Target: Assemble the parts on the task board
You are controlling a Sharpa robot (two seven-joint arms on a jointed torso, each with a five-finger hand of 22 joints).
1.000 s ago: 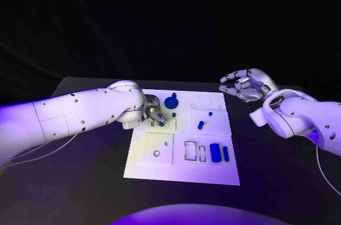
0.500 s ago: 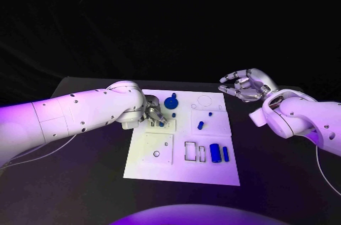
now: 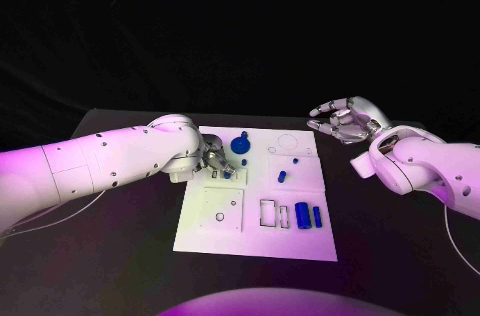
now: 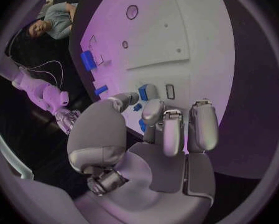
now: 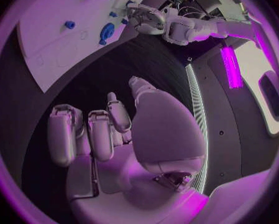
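We find the left hand point(image 3: 212, 161) low over the task board point(image 3: 210, 236), near its left edge toward the far side, fingers point(image 4: 153, 112) curled down around a small blue part point(image 4: 143, 92) beside a rectangular slot point(image 4: 169, 91). The wrist view suggests a pinch on that part, but the fingertips cover the contact, so we cannot tell whether it is held or only touched. To do this step well, we judge the part should be squared to the slot before any downward push, and pressed straight, not at a slant.

The right hand point(image 3: 345, 120) hangs above the table point(image 3: 120, 260) off the board's far right corner, fingers loosely curled and apart, holding nothing.

Other pieces: a round blue knob point(image 3: 241, 144) stands just beyond the left hand; a short blue peg point(image 3: 282, 175) sits mid-board; two blue bars point(image 3: 308, 215) lie toward the near right corner beside empty frames.

Room for moving: the knob crowds the left hand on the far side. The board's near left area and the table to either side are open.
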